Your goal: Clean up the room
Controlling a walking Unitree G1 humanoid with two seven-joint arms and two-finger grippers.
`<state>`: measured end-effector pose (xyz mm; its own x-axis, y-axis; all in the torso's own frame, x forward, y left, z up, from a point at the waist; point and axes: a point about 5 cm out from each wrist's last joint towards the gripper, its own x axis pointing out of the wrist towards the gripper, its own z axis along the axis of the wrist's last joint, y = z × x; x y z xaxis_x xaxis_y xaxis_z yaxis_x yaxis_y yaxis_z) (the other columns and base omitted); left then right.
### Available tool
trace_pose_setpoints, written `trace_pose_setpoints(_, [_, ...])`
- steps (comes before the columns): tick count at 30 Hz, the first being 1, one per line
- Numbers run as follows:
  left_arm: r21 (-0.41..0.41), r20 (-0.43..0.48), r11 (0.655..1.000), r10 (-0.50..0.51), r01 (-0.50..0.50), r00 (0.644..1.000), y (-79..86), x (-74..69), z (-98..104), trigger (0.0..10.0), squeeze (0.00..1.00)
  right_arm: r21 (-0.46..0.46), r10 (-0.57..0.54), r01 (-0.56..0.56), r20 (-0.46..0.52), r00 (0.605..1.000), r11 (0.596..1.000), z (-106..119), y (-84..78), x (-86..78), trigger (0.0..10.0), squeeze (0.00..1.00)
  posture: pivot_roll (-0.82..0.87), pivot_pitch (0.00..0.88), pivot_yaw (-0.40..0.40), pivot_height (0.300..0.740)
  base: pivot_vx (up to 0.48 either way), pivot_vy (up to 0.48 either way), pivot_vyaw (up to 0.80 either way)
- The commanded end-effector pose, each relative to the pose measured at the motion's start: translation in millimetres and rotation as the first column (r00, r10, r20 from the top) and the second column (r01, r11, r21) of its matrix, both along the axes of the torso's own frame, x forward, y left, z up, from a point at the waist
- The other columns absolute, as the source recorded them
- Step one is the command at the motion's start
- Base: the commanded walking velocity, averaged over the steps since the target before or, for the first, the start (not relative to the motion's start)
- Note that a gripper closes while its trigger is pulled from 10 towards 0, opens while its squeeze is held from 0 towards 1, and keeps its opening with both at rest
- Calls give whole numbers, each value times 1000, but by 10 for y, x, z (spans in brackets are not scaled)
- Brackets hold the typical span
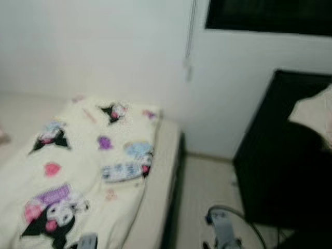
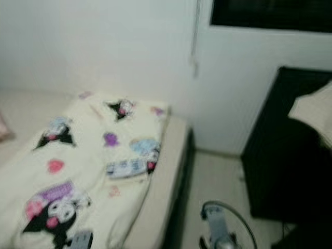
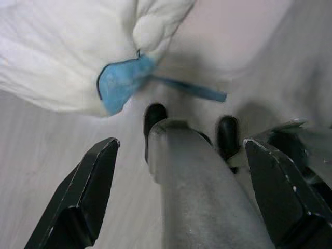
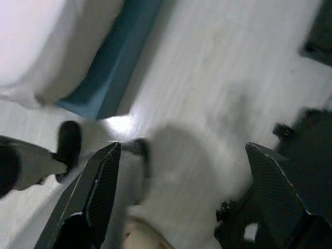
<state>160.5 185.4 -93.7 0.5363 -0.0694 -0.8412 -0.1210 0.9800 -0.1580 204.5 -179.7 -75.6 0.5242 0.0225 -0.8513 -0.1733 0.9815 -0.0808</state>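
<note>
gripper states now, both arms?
left gripper: open, holding nothing, hanging above the floor near the white bedding.
right gripper: open, holding nothing, hanging above the floor.

A home bedroom: a bed [image 1: 155, 207] under a cartoon-printed blanket [image 1: 83, 161].

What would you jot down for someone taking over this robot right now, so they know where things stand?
Left tool: open, holding nothing, hanging over pale floor near a white bundle with a blue tag.
Right tool: open, holding nothing, above the floor beside the bed's blue base.
Ahead: bed with a rumpled cartoon-print blanket, the robot's own right arm beside it, dark furniture to the right.
Done: nothing evident from the pictures.
Left: pick a first thing; the blanket looks untidy. View is blurred.
</note>
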Motion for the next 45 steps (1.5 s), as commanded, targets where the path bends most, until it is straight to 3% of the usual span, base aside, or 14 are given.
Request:
trace_pose_setpoints(1, [5,-15,1000,-7,7,1000,-1,-20,-10,10000,0,-4,23,-23,2,1000,1000,11,-9,18,10000,0,-136,0,6,711,0,0,800])
trace_pose_setpoints(16, [-3,-16,1000,1,-1,1000,-55,-7,-13,10000,0,-14,101,-101,3,995,995,50,-14,81,10000,0,-132,0,-16,711,0,0,800])
trace_pose_setpoints(34, [-17,-18,1000,-5,5,1000,-94,-10,-18,10000,0,-66,104,-103,11,995,992,68,-76,104,10000,0,-131,0,-24,711,0,0,795])
trace_pose_setpoints(45, [-25,-19,999,-24,24,1000,-118,-12,-19,10000,0,-87,65,-64,7,998,994,75,-127,108,10000,0,-133,0,-21,711,0,-463,0])
